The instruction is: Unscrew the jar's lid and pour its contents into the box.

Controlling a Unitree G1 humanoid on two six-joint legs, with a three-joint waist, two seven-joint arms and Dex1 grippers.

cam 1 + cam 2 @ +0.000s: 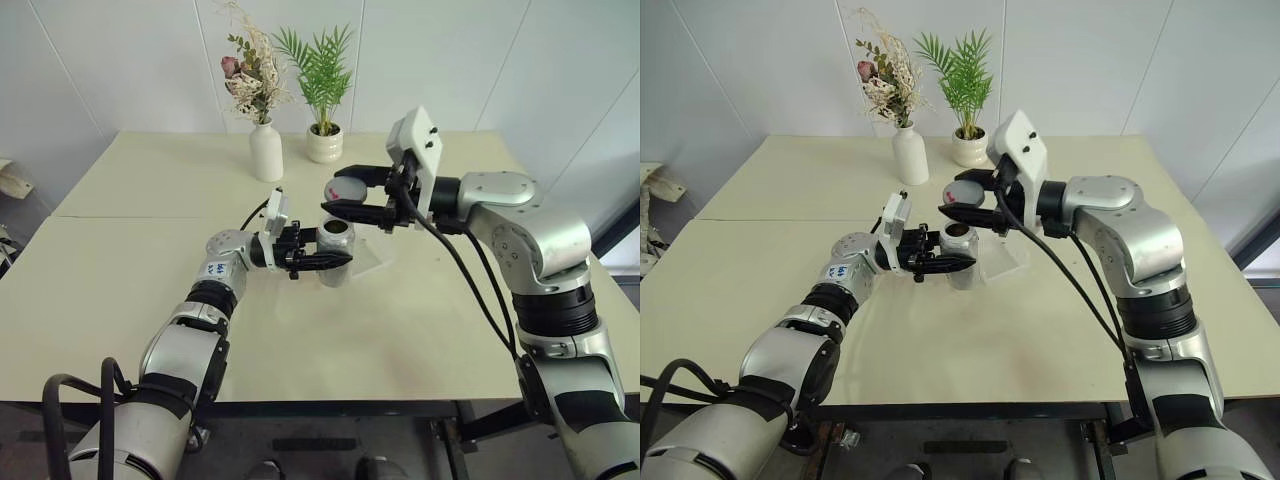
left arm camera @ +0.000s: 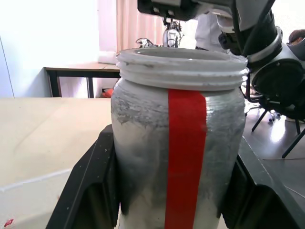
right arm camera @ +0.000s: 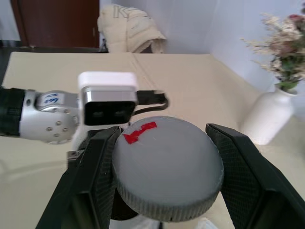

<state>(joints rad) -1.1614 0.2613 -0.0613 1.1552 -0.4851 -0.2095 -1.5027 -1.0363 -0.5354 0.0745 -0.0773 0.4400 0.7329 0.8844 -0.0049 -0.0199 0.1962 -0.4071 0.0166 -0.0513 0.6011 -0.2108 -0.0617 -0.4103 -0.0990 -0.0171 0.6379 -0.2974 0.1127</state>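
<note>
Left pincer [image 1: 335, 259] clamped on small clear cylindrical jar [image 1: 335, 245], red tape strip down its side, w/ fingers [image 2: 86, 186] flanking the body below the threaded neck. Likely reason: keeps jar upright and steady, mouth open to the top, while cap comes away. Jar near centre of cream matte counter [image 1: 130, 290], at approx. 6 o'clock from the white ceramic plant pot [image 1: 324, 144].

Right pincer [image 1: 335, 196] clamped on round grey-silver screw lid [image 3: 167, 176], pads across its ribbed rim; small red mark on flat top. Lid apart from jar, just above mouth at 12 o'clock. Judgement: unscrew step done, pour not yet begun.

Jar wall clear but dusted inside w/ pale grey film; white threaded rim exposed. Contents not discernible through the film; cannot tell amount.

Shallow clear plastic box [image 1: 375, 258], rounded corners, on counter at approx. 3 o'clock from jar, just beside it. Hard to read: transparent, faint edges only.

White bottle-shaped vase [image 1: 266, 151] w/ dried flowers at 11 o'clock from jar, well apart.

Next move, as judged: lid clear of mouth first, then jar tilted toward 3 o'clock over box.
</note>
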